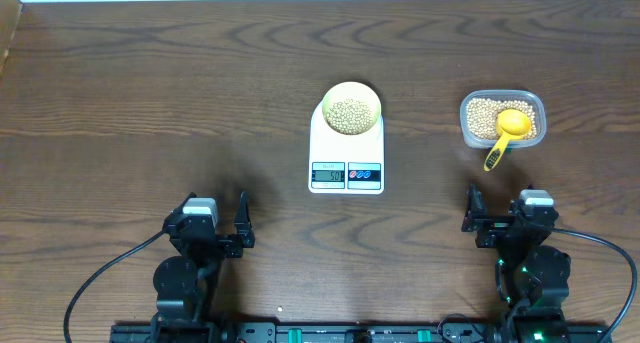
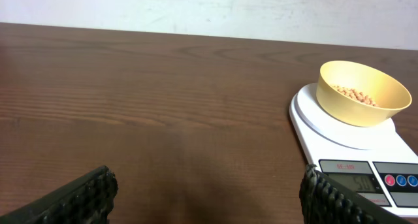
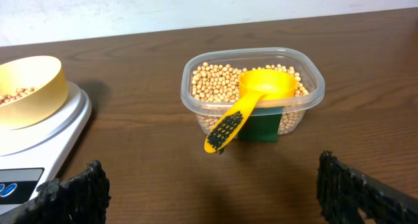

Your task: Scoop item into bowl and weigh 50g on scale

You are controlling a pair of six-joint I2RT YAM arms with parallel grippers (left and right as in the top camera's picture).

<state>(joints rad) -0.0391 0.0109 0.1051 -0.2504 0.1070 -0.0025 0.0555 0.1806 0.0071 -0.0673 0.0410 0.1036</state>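
Observation:
The pale-yellow bowl [image 1: 351,109] holds tan beans [image 1: 350,114] and stands on the white scale [image 1: 346,153], whose display is lit. In the left wrist view the bowl [image 2: 362,93] and scale [image 2: 339,129] sit at the right. The right wrist view shows the bowl [image 3: 27,89] on the scale [image 3: 46,140] at the left. A clear tub of beans [image 1: 503,119] stands to the right, with the bright yellow scoop [image 1: 507,131] resting in it. My left gripper [image 1: 216,219] is open near the front left, empty. My right gripper [image 1: 497,211] is open in front of the tub [image 3: 253,95], empty.
Dark wood table [image 1: 150,93] all around. A green label [image 3: 258,127] shows on the tub's front wall. The scoop's handle [image 3: 225,128] sticks out over the tub's near rim toward my right gripper. Cables run from both wrists toward the front edge.

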